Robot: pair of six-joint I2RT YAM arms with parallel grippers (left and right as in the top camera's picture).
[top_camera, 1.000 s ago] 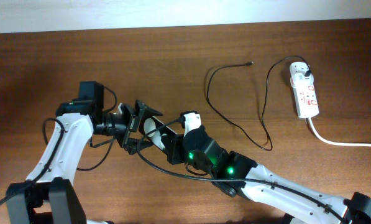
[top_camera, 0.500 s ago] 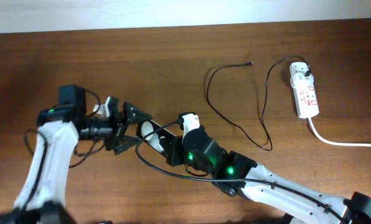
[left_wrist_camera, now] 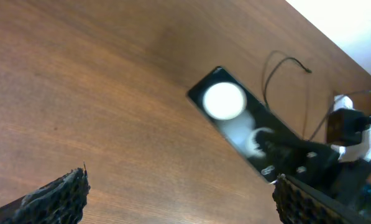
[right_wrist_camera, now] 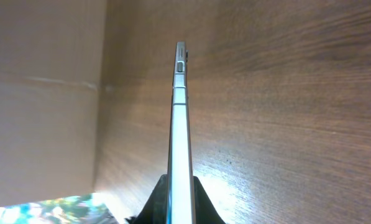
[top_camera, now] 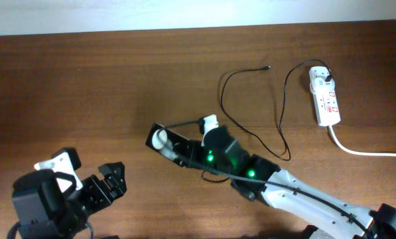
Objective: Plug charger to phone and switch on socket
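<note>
From overhead, the right gripper [top_camera: 184,154] is clamped on the phone [top_camera: 163,139] at mid-table [top_camera: 85,86]. The left gripper [top_camera: 111,182] sits well apart at lower left, jaws spread and empty, and the charger [top_camera: 222,96] loops toward the socket [top_camera: 326,101] at far right. The left wrist view shows the phone [left_wrist_camera: 232,115] slantwise beyond its wide-apart fingers [left_wrist_camera: 58,196], and the right wrist view shows it edge-on [right_wrist_camera: 181,112], pinched between the fingers [right_wrist_camera: 204,202].

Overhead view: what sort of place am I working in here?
Probably an indoor desk or lab bench rather than a kitchen or workshop. It shows a bare brown wooden table holding only electronics: a white power strip, a loose black charger cable and a phone.
</note>
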